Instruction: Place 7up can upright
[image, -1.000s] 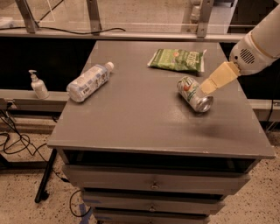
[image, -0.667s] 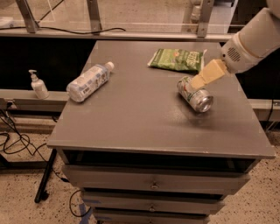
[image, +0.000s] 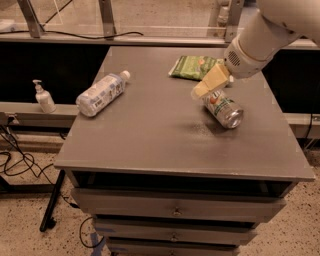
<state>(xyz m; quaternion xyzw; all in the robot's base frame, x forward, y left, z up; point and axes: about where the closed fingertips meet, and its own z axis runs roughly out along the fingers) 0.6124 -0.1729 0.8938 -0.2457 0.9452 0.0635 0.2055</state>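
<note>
Your hand (image: 201, 90) hangs right of the table's (image: 150, 145) middle, its pale tip at the far end of the 7up can (image: 224, 107). You cannot tell whether it is spread or pressed together. The can lies on its side, just nearer than the green snack bag (image: 192, 66).

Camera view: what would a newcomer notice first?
The white arm at the upper right, its gripper right at the far end of the 7up can, which lies on its side on the right of the grey table. Next, a clear bottle lying on the left, and a green snack bag at the back.
</note>
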